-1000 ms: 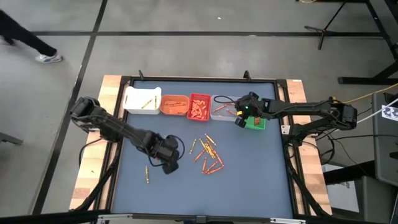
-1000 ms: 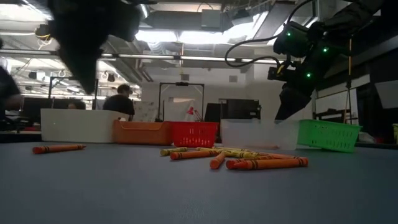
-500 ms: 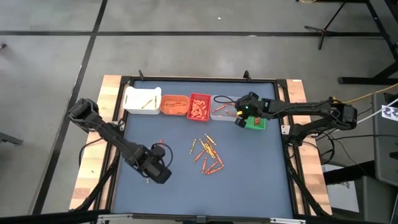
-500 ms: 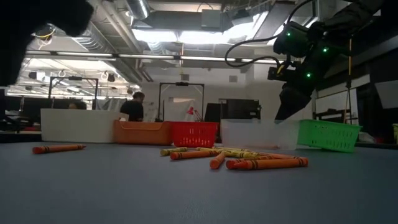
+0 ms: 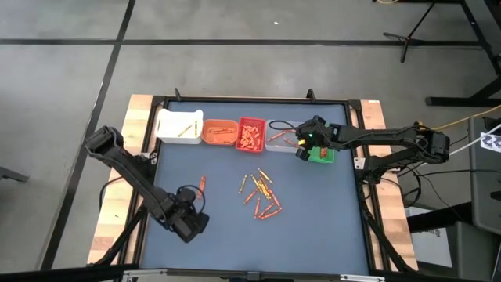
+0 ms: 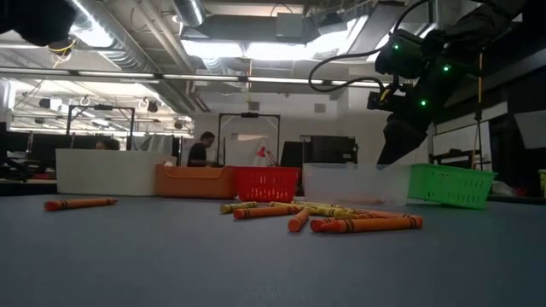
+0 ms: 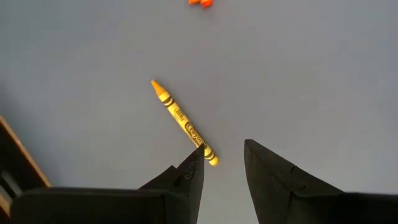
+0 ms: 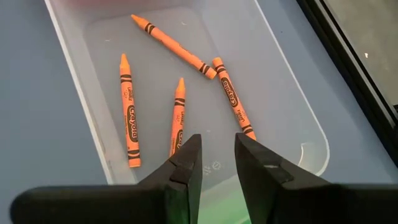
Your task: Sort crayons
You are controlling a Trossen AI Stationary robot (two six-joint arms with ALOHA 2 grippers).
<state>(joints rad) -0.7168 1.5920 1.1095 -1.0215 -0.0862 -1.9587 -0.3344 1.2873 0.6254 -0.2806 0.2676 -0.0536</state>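
A pile of orange-red and yellowish crayons [image 5: 262, 196] lies on the blue table mat; it also shows in the low view [image 6: 324, 220]. A single yellow crayon [image 7: 183, 122] lies flat on the mat just ahead of my left gripper [image 7: 222, 155], which is open and empty near the table's near left corner [image 5: 186, 223]. Two orange crayons lie side by side beyond it. My right gripper [image 8: 217, 149] is open and empty above the clear bin [image 8: 298, 118], which holds several orange crayons [image 8: 177, 121].
White [image 5: 178, 125], orange [image 5: 219, 131], red [image 5: 250, 135], clear [image 5: 280, 135] and green [image 5: 321, 154] bins stand in a row along the far edge. A pair of orange crayons [image 6: 81, 203] lies at the left. The table's wooden edge [image 7: 18, 162] is close to my left gripper.
My left gripper has gone toward the table's near left corner, away from the crayon pile, and now stands over the lone yellow crayon. The two orange crayons that it covered now show on the mat. My right gripper has kept still.
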